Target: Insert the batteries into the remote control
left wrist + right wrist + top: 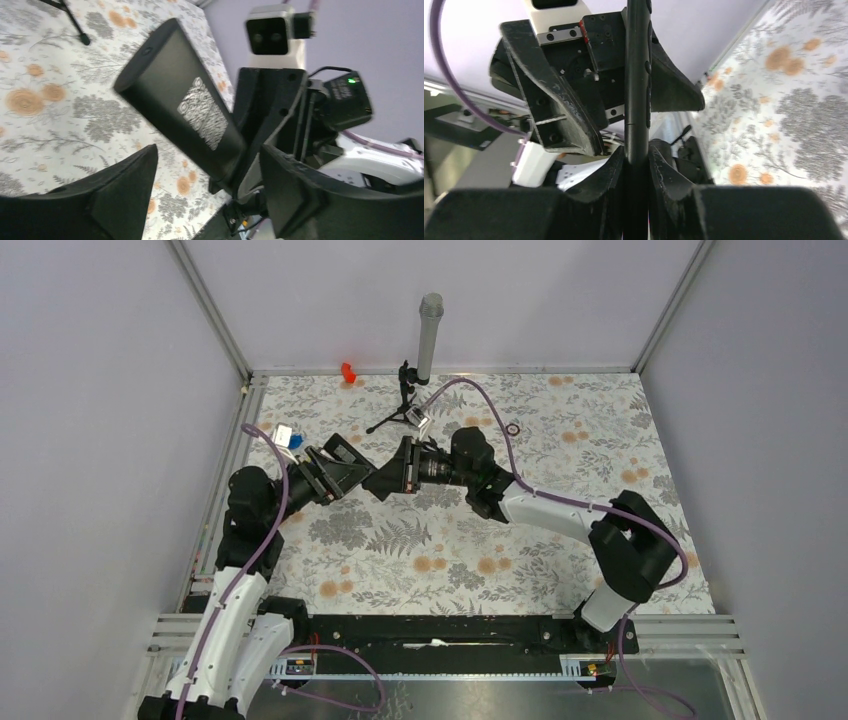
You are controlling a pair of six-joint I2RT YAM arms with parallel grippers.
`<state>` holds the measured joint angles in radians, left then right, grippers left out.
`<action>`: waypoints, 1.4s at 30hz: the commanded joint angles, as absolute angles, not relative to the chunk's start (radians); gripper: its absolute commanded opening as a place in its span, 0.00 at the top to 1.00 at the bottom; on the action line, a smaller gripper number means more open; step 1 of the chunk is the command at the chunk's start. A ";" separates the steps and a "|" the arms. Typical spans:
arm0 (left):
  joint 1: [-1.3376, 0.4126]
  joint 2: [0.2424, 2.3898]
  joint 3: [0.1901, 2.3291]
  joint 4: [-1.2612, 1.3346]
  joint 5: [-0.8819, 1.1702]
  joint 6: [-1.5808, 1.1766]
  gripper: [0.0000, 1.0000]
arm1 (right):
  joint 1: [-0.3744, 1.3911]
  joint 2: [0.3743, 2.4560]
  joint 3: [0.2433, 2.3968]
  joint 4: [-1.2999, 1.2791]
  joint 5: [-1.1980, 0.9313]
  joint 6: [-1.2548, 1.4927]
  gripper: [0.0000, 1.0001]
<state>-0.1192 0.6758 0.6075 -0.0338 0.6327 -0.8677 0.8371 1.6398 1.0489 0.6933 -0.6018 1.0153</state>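
Observation:
The remote control [185, 105] is a slim black bar with a white printed label on its back. My right gripper [637, 150] is shut on one end of it and holds it above the table; in that view the remote [637, 75] shows edge-on. My left gripper [207, 155] is open, its fingers [125, 185] spread wide on either side of the remote's held end without touching it. In the top view both grippers meet at mid-table, the left [352, 470] and the right [388, 480]. A small blue thing [296, 444] lies at the far left, too small to identify.
A black tripod stand [400, 408] carrying a grey cylinder [429, 335] stands at the back centre. A red object [348, 371] sits by the back wall. A small ring [513, 428] lies right of the tripod. A white piece [283, 434] of my left wrist shows beside the blue thing.

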 commanded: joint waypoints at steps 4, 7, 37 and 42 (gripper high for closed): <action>-0.110 0.704 0.657 0.236 0.796 -1.021 0.43 | 0.823 1.724 1.027 1.112 -0.723 1.319 0.91; -0.104 0.706 0.662 0.267 0.809 -1.054 0.46 | 0.817 1.760 1.032 1.227 -0.756 1.406 0.91; -0.061 0.761 0.660 0.386 0.820 -1.111 1.00 | 0.785 1.709 0.989 1.159 -0.657 1.358 0.25; -0.061 0.760 0.651 0.407 0.816 -1.133 1.00 | 0.785 1.737 1.035 1.137 -0.635 1.395 0.27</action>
<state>-0.0658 0.7753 0.6220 0.3103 0.8074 -1.1339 0.7910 1.7657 0.9764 1.1427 -0.6788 1.3930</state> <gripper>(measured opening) 0.207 0.755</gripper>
